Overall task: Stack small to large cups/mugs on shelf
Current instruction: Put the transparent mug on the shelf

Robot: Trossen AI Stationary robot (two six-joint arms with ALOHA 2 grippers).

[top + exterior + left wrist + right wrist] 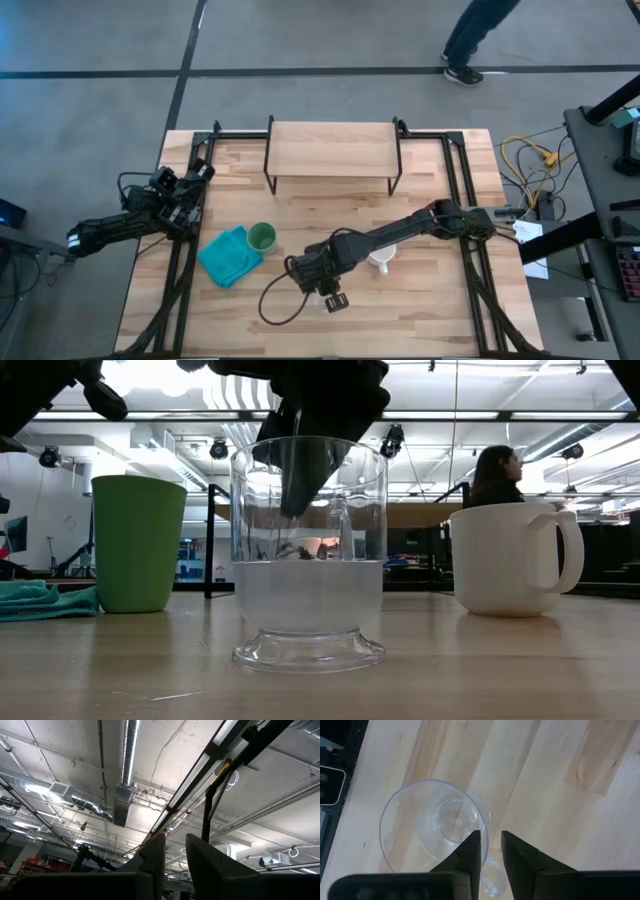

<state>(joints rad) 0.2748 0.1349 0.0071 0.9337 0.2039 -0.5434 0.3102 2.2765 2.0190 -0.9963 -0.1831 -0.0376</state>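
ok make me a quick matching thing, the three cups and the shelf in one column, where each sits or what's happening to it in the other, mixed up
Things:
1. glass cup
2. white mug
3. green cup
4. shelf

Places or states:
A. beside the teal cloth
B. at the table's far edge, nothing on it
C. right gripper at its rim, one finger inside
D. under the right arm's forearm in the high view

Pairs: 1-C, 2-D, 3-A, 4-B

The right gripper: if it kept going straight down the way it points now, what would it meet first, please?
Most likely the clear glass cup. The right gripper points down over its rim, one finger seemingly inside the wall and the other outside, narrowly apart. Beyond that lies the tabletop. Depth is uncertain.
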